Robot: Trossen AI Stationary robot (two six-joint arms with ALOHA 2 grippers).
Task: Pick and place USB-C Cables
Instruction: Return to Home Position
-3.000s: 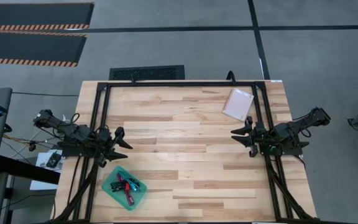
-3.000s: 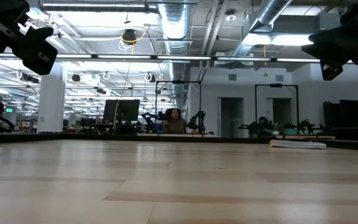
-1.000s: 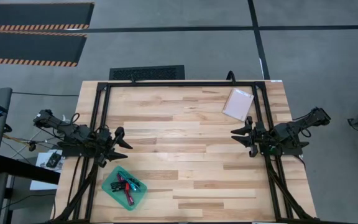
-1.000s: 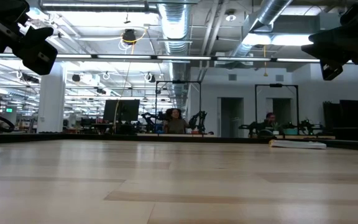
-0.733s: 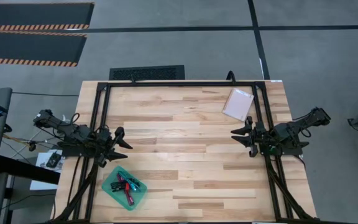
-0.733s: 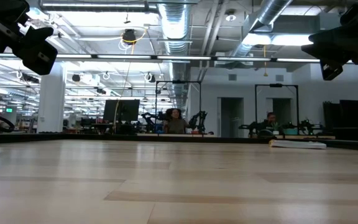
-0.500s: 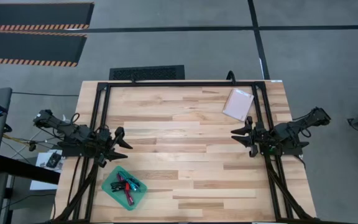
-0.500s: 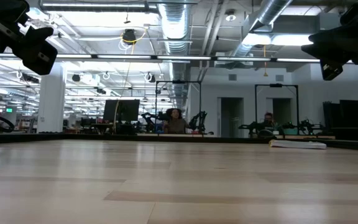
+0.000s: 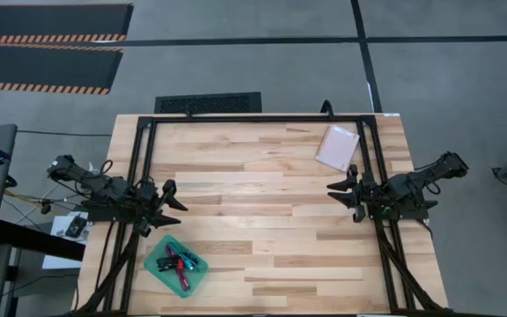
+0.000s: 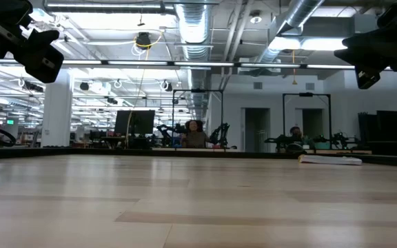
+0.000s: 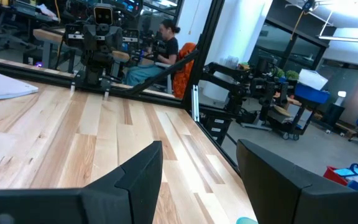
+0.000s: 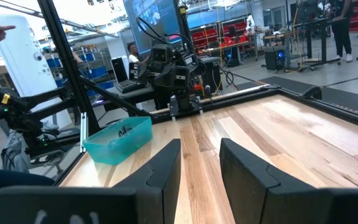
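The cables (image 9: 180, 261) are seen in the bin (image 9: 154, 267) at the table's (image 9: 262, 176) near left, none outside, so the job is judged finished. The left gripper (image 9: 175, 204) and right gripper (image 9: 333, 194) are held at the sides, fingers (image 11: 138, 171) spread and empty.

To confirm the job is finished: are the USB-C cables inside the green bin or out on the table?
Inside. The high view shows the USB-C cables lying together within the walls of the green bin.

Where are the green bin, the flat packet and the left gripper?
green bin (image 9: 154, 260): high view, bare floor near its left corner.
flat packet (image 9: 337, 147): high view, its middle.
left gripper (image 9: 176, 195): high view, midway between its fingertips.
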